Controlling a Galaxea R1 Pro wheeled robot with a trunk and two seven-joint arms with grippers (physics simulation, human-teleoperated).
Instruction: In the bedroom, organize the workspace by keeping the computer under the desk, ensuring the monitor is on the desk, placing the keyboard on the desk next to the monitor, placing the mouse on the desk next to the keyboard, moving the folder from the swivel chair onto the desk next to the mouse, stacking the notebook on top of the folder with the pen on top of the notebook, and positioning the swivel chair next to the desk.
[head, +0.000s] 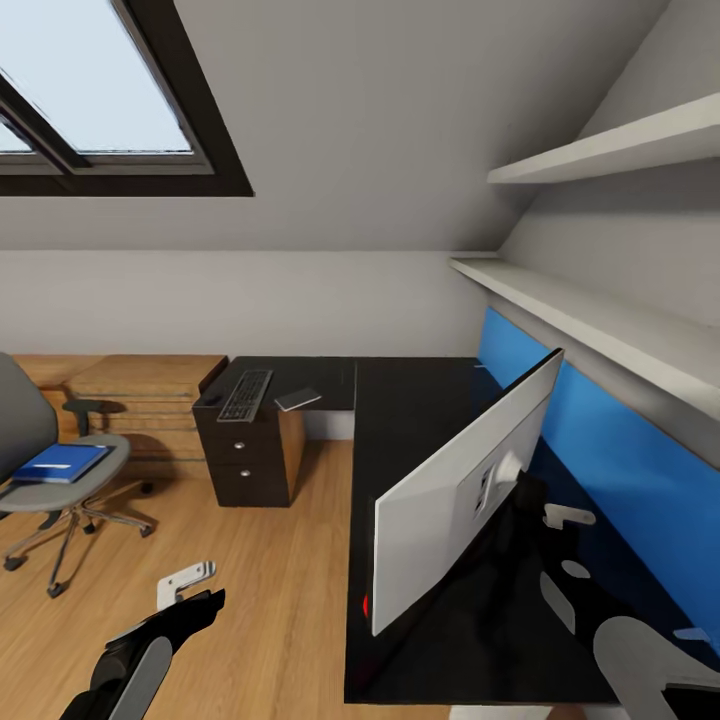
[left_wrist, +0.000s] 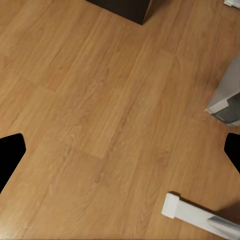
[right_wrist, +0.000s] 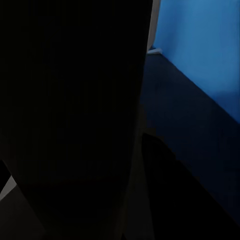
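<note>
The wide monitor (head: 465, 490) stands on the black L-shaped desk (head: 400, 400), its pale back toward me and a red dot at its lower corner. On the desk's far wing lie the keyboard (head: 246, 395) and the grey notebook (head: 297, 399). At the left, the swivel chair (head: 20, 420) carries the blue folder (head: 60, 463) on its seat. My left gripper (head: 200, 600) (left_wrist: 120, 150) hangs open over bare floor. My right arm (head: 640, 650) reaches behind the monitor; the right wrist view is dark screen and blue panel (right_wrist: 200, 45). Computer, mouse and pen are out of view.
A wooden dresser (head: 150, 395) stands behind the chair. White shelves (head: 600, 310) and a blue wall panel (head: 620, 450) run along the desk's right side. Wood floor (head: 290, 560) lies between chair and desk. Pale grey shapes (left_wrist: 227, 100) edge the left wrist view.
</note>
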